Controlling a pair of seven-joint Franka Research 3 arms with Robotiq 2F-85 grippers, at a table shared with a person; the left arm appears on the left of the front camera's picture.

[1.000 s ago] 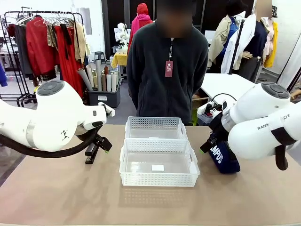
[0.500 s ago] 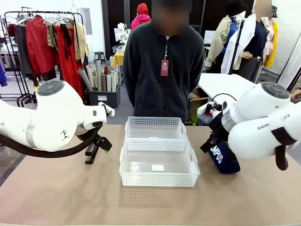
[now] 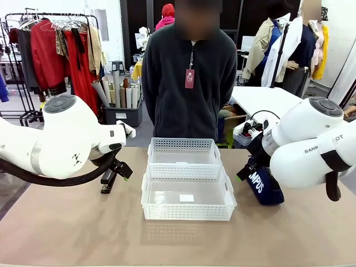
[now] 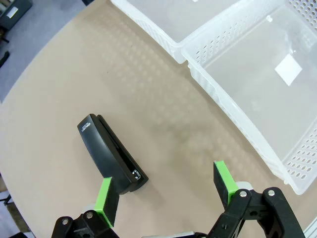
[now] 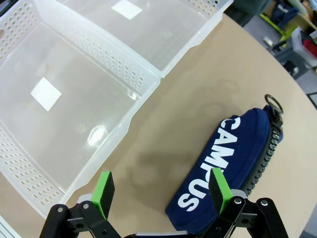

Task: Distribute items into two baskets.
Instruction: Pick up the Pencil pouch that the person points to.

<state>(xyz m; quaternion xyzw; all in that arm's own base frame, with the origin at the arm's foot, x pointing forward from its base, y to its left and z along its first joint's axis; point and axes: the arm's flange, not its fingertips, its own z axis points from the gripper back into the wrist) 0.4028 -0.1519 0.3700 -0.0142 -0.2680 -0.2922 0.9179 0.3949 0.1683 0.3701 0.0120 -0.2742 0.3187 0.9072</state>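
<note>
Left gripper (image 4: 166, 191), jaws released, is held beside the black stapler (image 4: 111, 158). Right gripper (image 5: 161, 191), also released, is held over the CAMPUS pouch (image 5: 228, 158). Each item, seemingly off-centre, should be straddled squarely before closure. The 2 baskets (image 3: 188, 208) are empty.

Two baskets sit mid-desk, touching, the far basket (image 3: 183, 146) directly behind the near basket (image 3: 188, 212). The stapler (image 3: 108, 179) lies on the desk (image 3: 83, 228) left of the near basket, apart from it, toward the left edge; the pouch (image 3: 264, 186) lies right of it, also apart, toward the right edge. A person (image 3: 192, 83) stands behind the desk's far edge, in line with the baskets.
</note>
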